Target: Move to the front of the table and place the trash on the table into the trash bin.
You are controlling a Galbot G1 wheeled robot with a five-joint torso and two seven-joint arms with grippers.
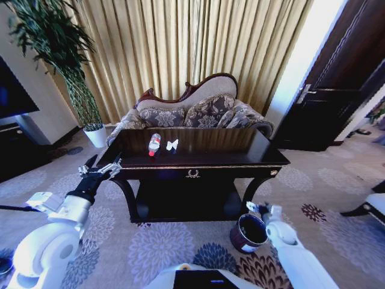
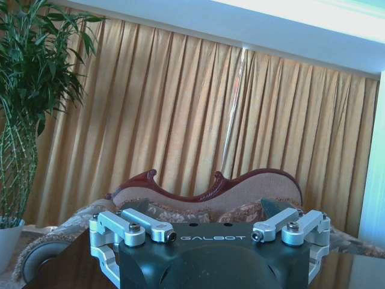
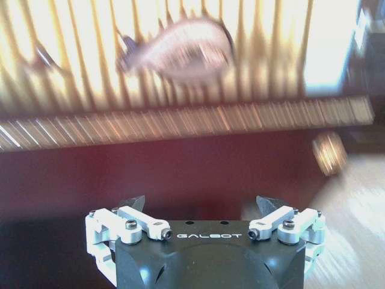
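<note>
Head view: dark glossy table (image 1: 240,158) stands ahead, gold emblem at front centre, lower shelf beneath. On the tabletop, toward its left half, a clear plastic bottle (image 1: 154,144) with a red label lies beside a crumpled white paper bit (image 1: 172,145); the two are near each other, apart. Trash bin (image 1: 248,233) sits on the patterned carpet by the table's front right leg. Left gripper (image 1: 99,168) is raised just off the table's left front corner, fingers spread and empty. Right gripper (image 1: 262,209) hangs low just above the bin's rim, empty.

Left wrist view: left gripper (image 2: 212,208) jaws parted, nothing between them; a sofa (image 2: 207,195) and gold curtains (image 2: 198,120) beyond.

Right wrist view: right gripper (image 3: 203,205) jaws parted, nothing held; the table's front edge (image 3: 180,129) crosses ahead, blurred.
</note>
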